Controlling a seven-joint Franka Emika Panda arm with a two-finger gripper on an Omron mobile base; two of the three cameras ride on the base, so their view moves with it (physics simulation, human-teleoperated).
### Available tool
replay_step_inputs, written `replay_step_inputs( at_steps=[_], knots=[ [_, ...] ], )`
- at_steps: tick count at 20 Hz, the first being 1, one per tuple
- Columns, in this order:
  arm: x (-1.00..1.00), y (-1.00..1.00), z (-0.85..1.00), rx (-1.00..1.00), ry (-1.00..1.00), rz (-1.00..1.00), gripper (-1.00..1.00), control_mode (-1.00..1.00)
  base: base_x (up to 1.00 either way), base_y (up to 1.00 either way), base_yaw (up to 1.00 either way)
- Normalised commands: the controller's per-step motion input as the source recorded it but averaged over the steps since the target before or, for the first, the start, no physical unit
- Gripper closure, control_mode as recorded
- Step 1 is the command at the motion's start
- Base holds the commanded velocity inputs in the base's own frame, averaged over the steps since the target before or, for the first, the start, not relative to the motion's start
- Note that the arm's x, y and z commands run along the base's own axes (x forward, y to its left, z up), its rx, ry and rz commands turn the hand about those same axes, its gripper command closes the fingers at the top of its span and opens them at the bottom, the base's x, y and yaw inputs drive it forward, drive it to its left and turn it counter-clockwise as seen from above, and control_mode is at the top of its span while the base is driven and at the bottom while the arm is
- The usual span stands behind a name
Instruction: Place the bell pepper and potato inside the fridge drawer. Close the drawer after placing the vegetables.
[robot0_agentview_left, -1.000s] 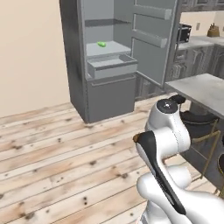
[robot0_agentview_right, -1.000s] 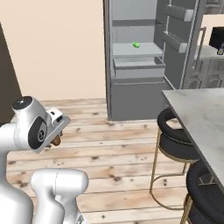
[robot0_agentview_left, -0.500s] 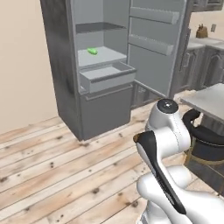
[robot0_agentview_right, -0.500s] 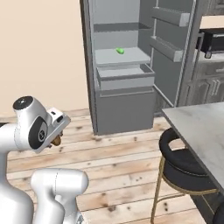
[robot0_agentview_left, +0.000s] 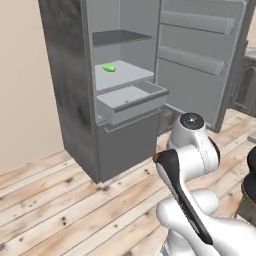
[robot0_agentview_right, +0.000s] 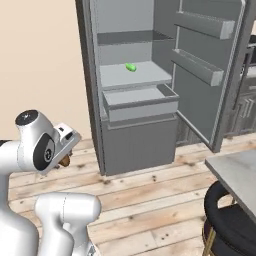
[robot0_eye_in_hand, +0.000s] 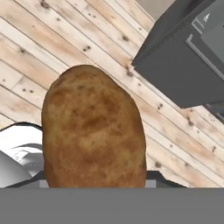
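A brown, speckled potato (robot0_eye_in_hand: 94, 131) looms large in the hand view, and my gripper (robot0_agentview_right: 65, 159) is shut on it, held under the hand at the right of the arm's wrist in the right base view. Its fingertips are hidden behind the potato. The fridge drawer (robot0_agentview_left: 131, 101) (robot0_agentview_right: 142, 103) is pulled out below the lower shelf, open, with a plain grey front. It stands ahead of the arm and well apart from the gripper. The bell pepper is out of view.
The grey fridge (robot0_agentview_left: 75, 100) stands open, its door (robot0_agentview_right: 207, 75) swung out to the right with two door racks. A green elongated vegetable (robot0_agentview_left: 109, 68) (robot0_agentview_right: 131, 67) lies on the shelf above the drawer. A counter corner (robot0_agentview_right: 235, 175) and a black stool (robot0_agentview_right: 230, 225) are at the lower right, over wooden floor.
The whole scene has shifted and the fridge looks nearer and more central, so the base has driven toward it. The gripper stays shut on the potato.
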Motion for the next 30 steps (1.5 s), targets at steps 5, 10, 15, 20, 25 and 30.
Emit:
replay_step_inputs(
  at_steps=[5,10,15,20,25,30],
  knots=[
    [0.00,0.00,0.00,0.00,0.00,0.00,1.00,1.00,1.00,0.07,-0.15],
    [0.00,0.00,0.00,0.00,0.00,0.00,1.00,1.00,1.00,-0.01,-0.08],
    [0.00,0.00,0.00,0.00,0.00,0.00,1.00,1.00,1.00,-0.07,0.00],
    [0.00,0.00,0.00,0.00,0.00,0.00,1.00,1.00,0.95,-0.31,0.01],
    [0.00,0.00,0.00,0.00,0.00,0.00,1.00,1.00,0.66,-0.32,0.04],
    [0.00,0.00,0.00,0.00,0.00,0.00,1.00,1.00,0.23,0.07,0.00]
  ],
)
